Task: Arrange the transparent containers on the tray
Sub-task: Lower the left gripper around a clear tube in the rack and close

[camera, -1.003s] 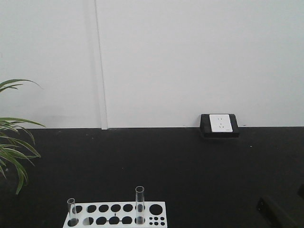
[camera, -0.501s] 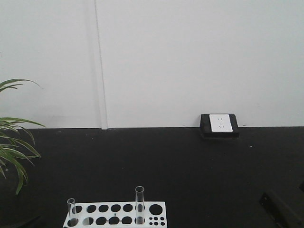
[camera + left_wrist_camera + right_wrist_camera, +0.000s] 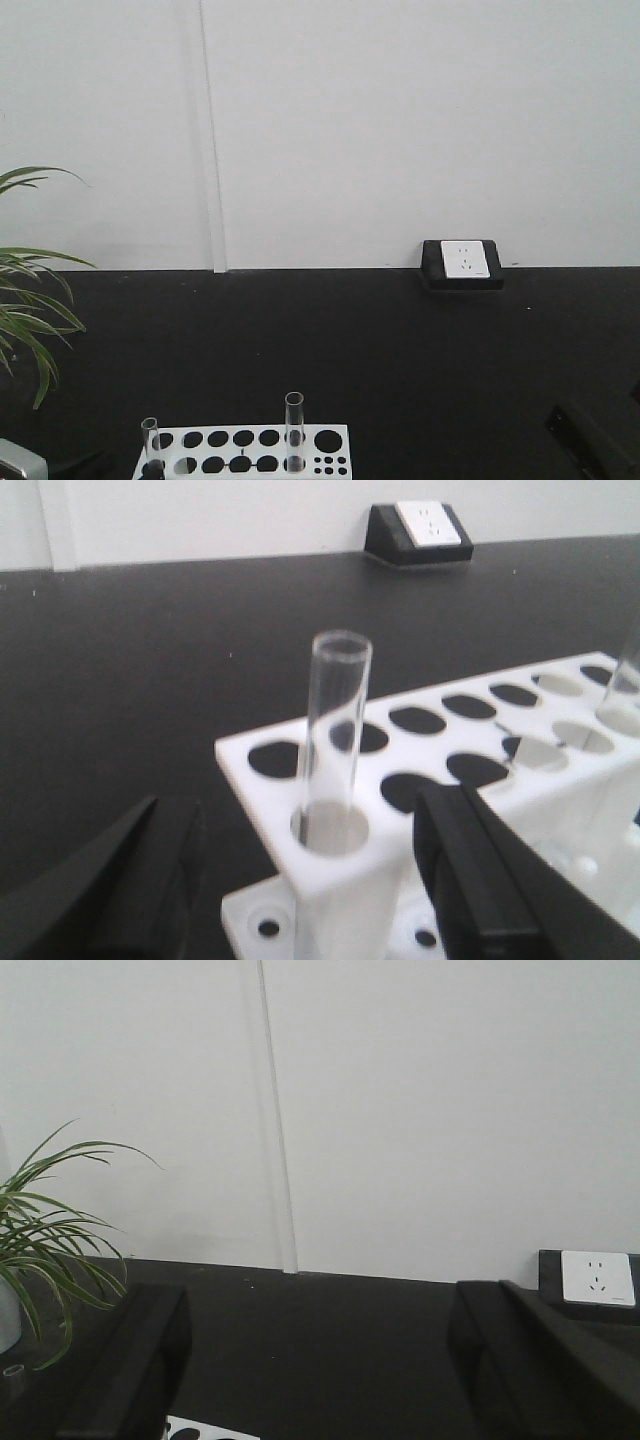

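Two clear test tubes stand upright in a white holed rack [image 3: 240, 452]: the left tube [image 3: 150, 442] in its near left corner hole, the right tube [image 3: 294, 430] further along. In the left wrist view, my left gripper [image 3: 300, 825] is open, with its black fingers [image 3: 110, 890] on either side of the left tube [image 3: 335, 740] and not touching it. The other tube [image 3: 625, 675] shows at the right edge. My right gripper [image 3: 315, 1300] is open and empty, held above the black table.
A green plant [image 3: 25, 310] stands at the left edge. A black wall socket block [image 3: 462, 264] sits at the back of the table. Part of my left arm [image 3: 18, 465] shows at the bottom left, and a dark part of the right arm [image 3: 590, 445] at the bottom right.
A part of my left arm has come into the front view at the bottom left, beside the rack. The right arm's dark part has barely moved. The tubes have not moved.
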